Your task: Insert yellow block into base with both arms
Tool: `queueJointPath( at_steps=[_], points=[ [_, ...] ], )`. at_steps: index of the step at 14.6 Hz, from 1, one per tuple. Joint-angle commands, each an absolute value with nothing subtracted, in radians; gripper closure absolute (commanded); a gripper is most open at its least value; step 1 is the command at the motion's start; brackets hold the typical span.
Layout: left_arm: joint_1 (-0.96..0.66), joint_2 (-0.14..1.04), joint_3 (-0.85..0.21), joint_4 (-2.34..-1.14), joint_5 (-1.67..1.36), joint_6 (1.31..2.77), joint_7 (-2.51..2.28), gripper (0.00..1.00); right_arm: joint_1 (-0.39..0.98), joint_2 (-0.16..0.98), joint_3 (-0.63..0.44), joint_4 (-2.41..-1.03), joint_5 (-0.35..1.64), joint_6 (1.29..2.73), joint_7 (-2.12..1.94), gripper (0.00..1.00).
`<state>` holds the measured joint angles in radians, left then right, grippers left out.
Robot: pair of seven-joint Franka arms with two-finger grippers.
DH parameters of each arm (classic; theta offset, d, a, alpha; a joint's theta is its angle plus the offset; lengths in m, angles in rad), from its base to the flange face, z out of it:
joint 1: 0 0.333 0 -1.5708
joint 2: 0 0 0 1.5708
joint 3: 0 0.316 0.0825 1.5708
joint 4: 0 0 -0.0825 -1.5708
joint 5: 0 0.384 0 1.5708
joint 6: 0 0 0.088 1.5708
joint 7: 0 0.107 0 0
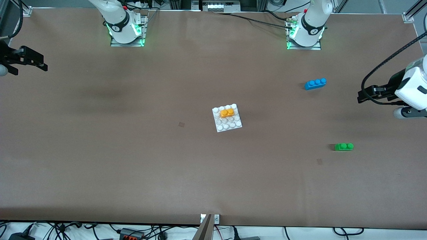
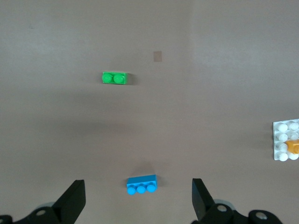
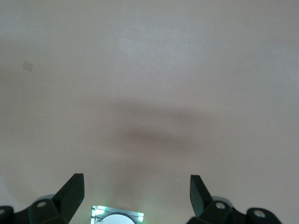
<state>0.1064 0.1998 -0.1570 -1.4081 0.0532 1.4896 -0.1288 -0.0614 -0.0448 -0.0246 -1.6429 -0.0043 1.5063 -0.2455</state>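
Note:
The yellow block point(image 1: 227, 113) sits on the studs of the white base point(image 1: 227, 124) at the middle of the table, one stud row in from the base's edge farther from the front camera. Both also show at the rim of the left wrist view: the block point(image 2: 294, 147) on the base point(image 2: 281, 134). My left gripper point(image 1: 362, 96) is open and empty, up in the air at the left arm's end of the table; in its own view point(image 2: 138, 200) it hangs over the blue brick. My right gripper point(image 1: 41, 63) is open and empty at the right arm's end point(image 3: 137, 196), over bare table.
A blue three-stud brick point(image 1: 315, 83) lies toward the left arm's end, also in the left wrist view point(image 2: 141, 185). A green two-stud brick point(image 1: 344, 146) lies nearer the front camera, also in the left wrist view point(image 2: 114, 78). The right arm's base plate point(image 3: 117, 217) glows green.

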Motion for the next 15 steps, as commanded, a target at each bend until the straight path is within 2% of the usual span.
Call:
queueJointPath(
  at_steps=[1,15],
  points=[
    [0.118,0.187,-0.161,-1.430,0.028,1.485,-0.109,0.00,-0.063,-0.043,-0.023,-1.629,-0.008,1.494,-0.236,0.00],
    [0.118,0.187,-0.170,-1.424,0.028,1.459,-0.071,0.00,-0.064,-0.043,-0.023,-1.629,-0.008,1.486,-0.235,0.00]
  ],
)
